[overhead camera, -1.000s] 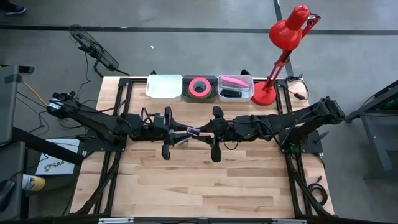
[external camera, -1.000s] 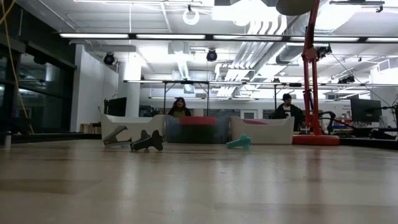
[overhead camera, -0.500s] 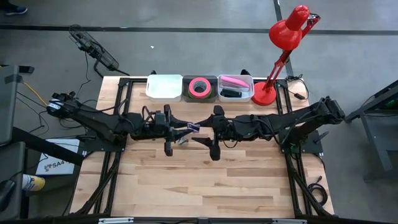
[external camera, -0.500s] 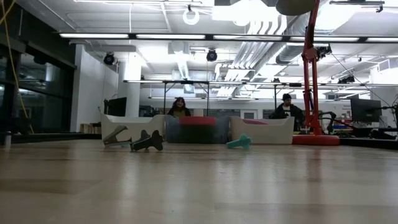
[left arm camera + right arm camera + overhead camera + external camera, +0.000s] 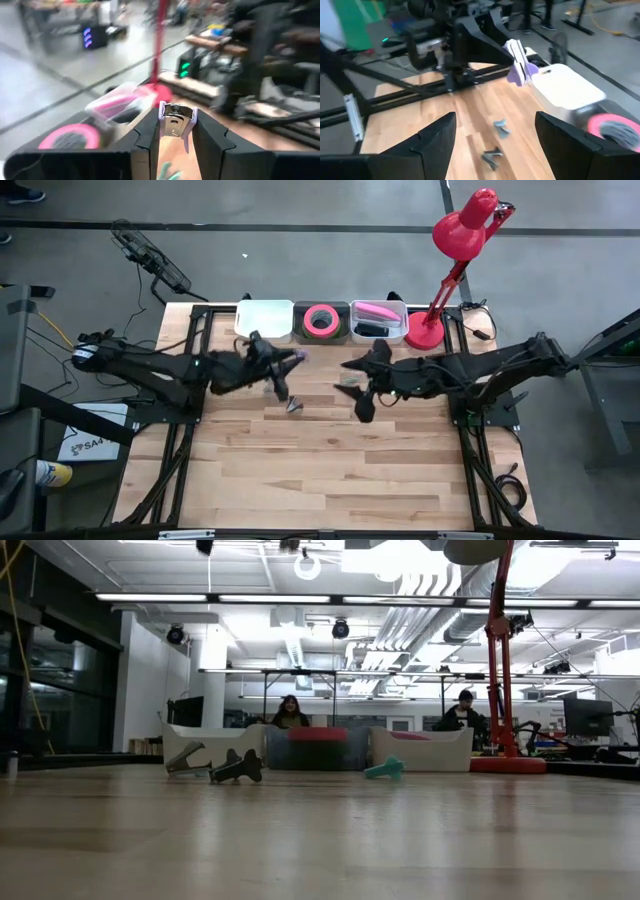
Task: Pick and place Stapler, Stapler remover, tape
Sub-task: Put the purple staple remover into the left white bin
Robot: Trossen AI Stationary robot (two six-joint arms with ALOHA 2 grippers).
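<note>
Left gripper point(image 5: 172, 132) pinches purple-and-chrome staple remover point(image 5: 176, 119), lifted near white bin point(image 5: 264, 320) at far edge. Right gripper point(image 5: 495, 132) fingers spread, empty. Pink tape point(image 5: 321, 319) in middle bin. Three staple removers point(image 5: 236, 766) on table; near half bare.

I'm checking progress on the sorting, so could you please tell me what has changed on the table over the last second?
The left end effector, shut on a purple staple remover, has swung from the table's middle toward the white bin. The right end effector, open and empty, has pulled back toward its own side. The pink tape in the dark bin, the staple removers on the wood and the red lamp stayed put.
</note>
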